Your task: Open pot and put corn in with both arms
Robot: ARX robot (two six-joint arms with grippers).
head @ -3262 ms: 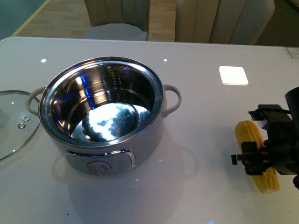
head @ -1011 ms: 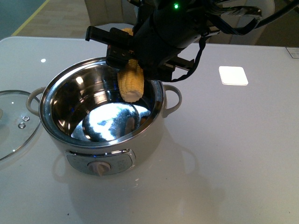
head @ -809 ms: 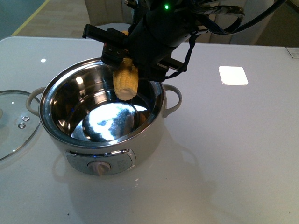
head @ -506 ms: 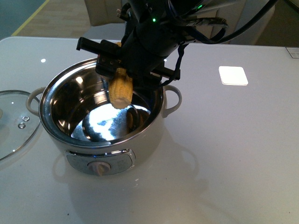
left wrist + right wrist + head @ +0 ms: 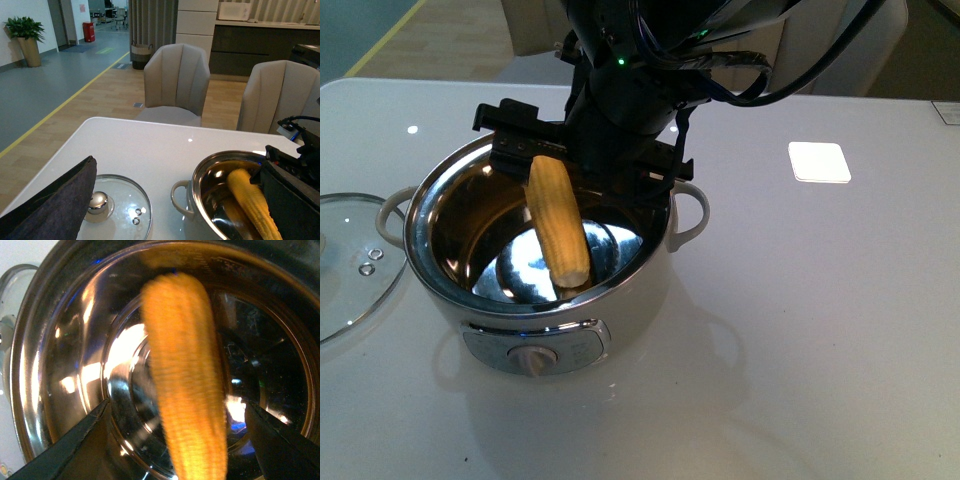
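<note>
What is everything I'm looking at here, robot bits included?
Pot: one, cream-white with a shiny steel bowl, open, on the table in front of the robot.
Corn: one, yellow, slanting down inside the pot; blurred in the right wrist view.
Lid: one, clear glass with a metal knob, flat on the table left of the pot.
Table: one, glossy white.
Chairs: two, beige, behind the table.
Plant: one, green, potted, far back in the room.
Right gripper: black, over the pot's far rim, jaws spread wider than the corn.
Left gripper: black, near the lid; both fingers show.
</note>
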